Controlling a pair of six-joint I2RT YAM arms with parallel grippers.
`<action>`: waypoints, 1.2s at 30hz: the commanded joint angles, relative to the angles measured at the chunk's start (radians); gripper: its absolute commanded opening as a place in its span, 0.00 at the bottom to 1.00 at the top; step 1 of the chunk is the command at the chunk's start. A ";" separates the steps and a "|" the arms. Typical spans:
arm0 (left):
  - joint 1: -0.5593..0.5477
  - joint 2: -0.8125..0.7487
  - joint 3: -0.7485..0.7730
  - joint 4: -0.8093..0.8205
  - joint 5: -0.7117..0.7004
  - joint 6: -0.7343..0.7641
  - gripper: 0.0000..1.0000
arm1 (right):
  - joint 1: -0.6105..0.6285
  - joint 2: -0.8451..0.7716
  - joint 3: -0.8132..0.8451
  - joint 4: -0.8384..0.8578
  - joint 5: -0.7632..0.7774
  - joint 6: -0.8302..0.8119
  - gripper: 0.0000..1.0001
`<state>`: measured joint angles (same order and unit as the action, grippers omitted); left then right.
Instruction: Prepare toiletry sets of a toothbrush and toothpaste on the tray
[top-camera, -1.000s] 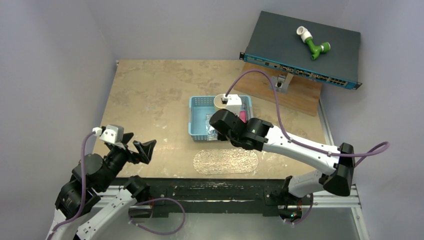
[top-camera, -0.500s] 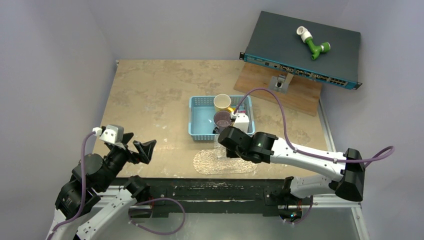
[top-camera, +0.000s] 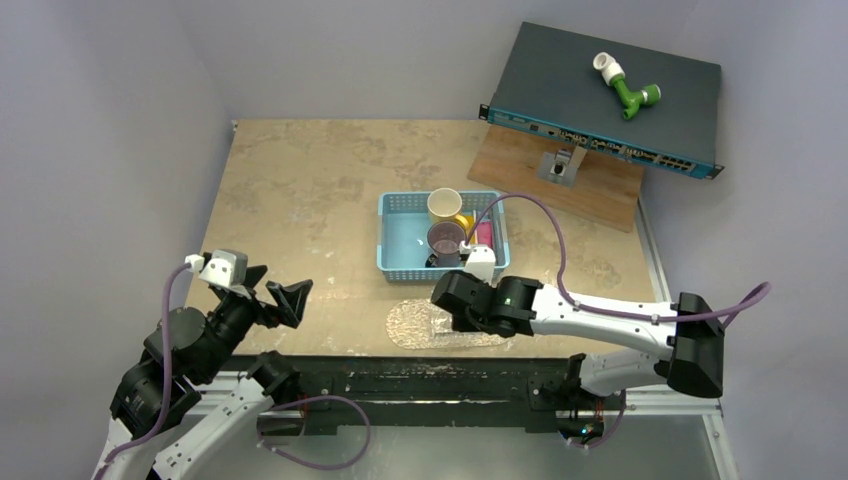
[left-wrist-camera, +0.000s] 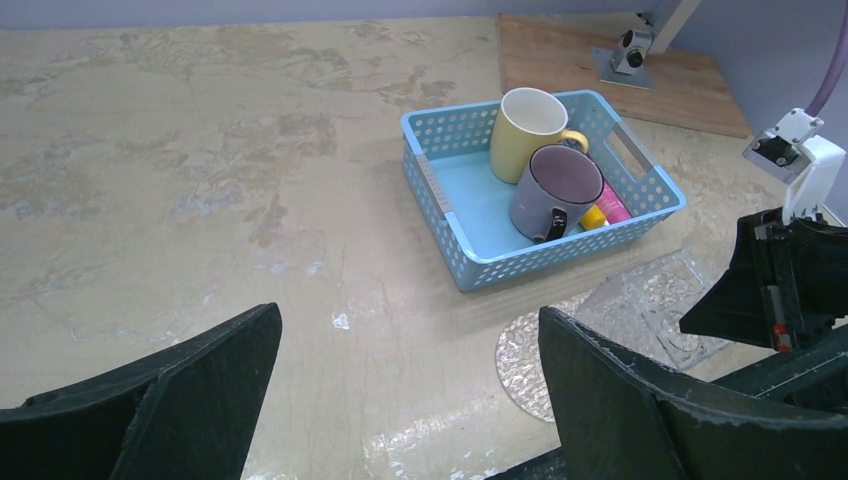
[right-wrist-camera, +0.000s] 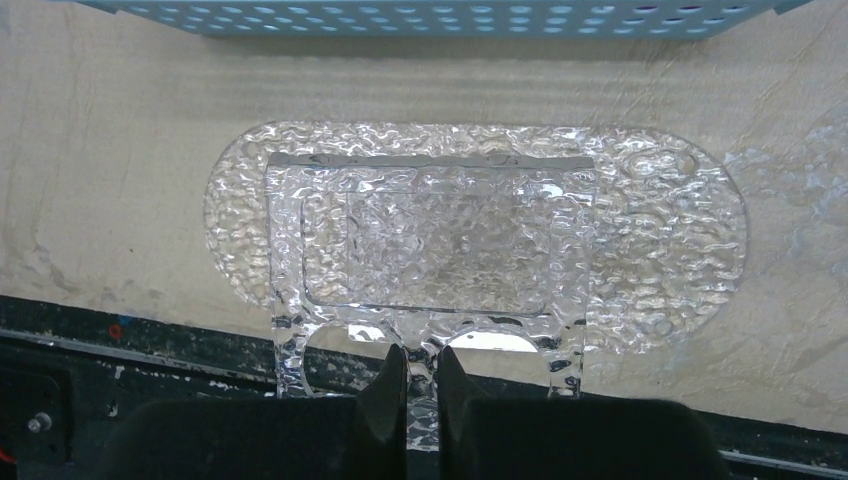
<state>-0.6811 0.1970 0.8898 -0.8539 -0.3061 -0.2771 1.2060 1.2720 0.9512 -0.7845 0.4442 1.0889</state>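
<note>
My right pincer (right-wrist-camera: 421, 368) is clamped tight on the six o'clock rim of a clear rectangular dish (right-wrist-camera: 430, 240), over the tray (right-wrist-camera: 690, 230). My left pincer (left-wrist-camera: 408, 335) gapes wide, empty.

Soft, even overhead light, all views sharp. Sparkly glare off the tray (right-wrist-camera: 660, 230), sheen on tabletop (left-wrist-camera: 400, 440) lower centre.

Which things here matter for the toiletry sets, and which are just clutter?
For the job: tray; yellow toothpaste and pink toothpaste in the blue basket; clear dish in the right gripper. No toothbrush visible.
Lying about: yellow mug, purple mug, network switch, green pipe fitting, wooden board.
</note>
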 joint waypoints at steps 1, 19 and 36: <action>0.006 -0.007 -0.002 0.027 0.010 0.003 1.00 | 0.013 0.016 -0.001 0.030 0.014 0.065 0.00; 0.006 -0.007 -0.003 0.026 0.010 0.006 1.00 | 0.024 0.101 0.031 0.005 0.062 0.106 0.00; 0.006 -0.001 -0.002 0.025 0.007 0.005 1.00 | 0.024 0.092 0.005 0.032 0.057 0.074 0.02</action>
<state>-0.6811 0.1967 0.8898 -0.8539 -0.3019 -0.2771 1.2259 1.3701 0.9497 -0.7692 0.4770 1.1610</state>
